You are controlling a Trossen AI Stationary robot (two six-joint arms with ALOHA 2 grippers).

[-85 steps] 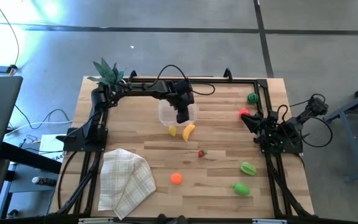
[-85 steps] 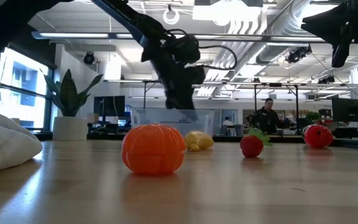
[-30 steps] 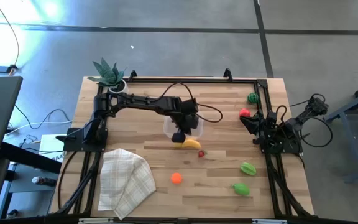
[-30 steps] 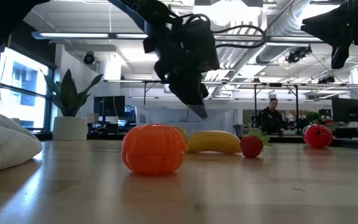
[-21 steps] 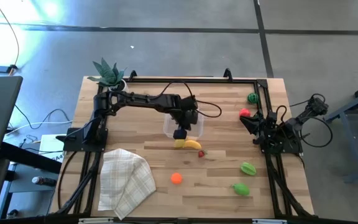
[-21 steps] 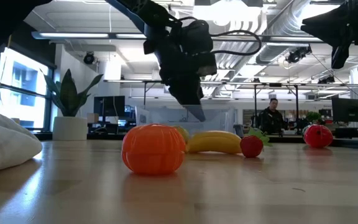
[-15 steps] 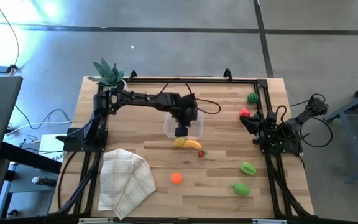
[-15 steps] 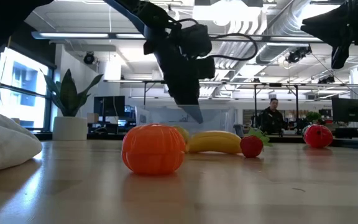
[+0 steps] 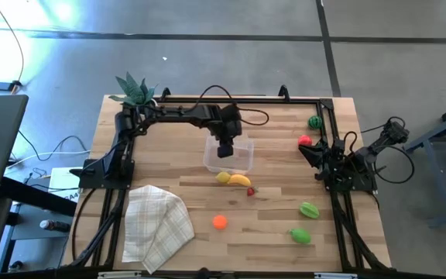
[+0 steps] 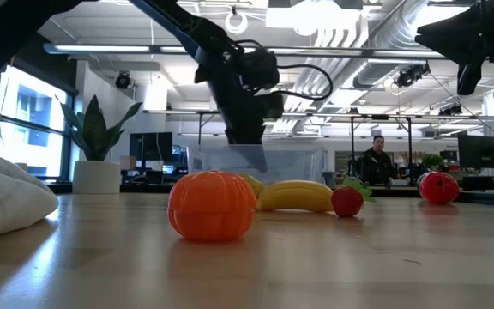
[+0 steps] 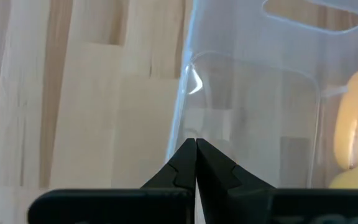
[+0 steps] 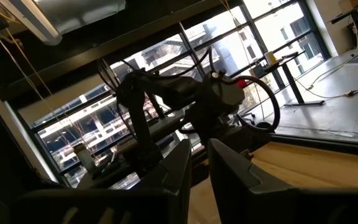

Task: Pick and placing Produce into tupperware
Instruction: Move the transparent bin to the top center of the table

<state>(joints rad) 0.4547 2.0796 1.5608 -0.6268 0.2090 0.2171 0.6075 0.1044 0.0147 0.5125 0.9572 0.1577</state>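
- In the left wrist view the lemon [image 11: 355, 140] is cut by the picture's edge; only its pale side shows
- In the low view the orange piece [image 10: 212, 204] hides part of the tupperware [image 10: 294, 165] and the banana's [image 10: 297, 196] near end
- In the high view the left gripper [image 9: 224, 150] covers part of the tupperware's rim; its fingertips are too small to read there

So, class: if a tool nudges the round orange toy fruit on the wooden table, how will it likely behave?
The round orange toy fruit would probably roll: it looks near-spherical, touching the wooden table at a small patch. Its shallow ribs might slow it slightly. It sits alone in the high view, so nothing close would stop it.
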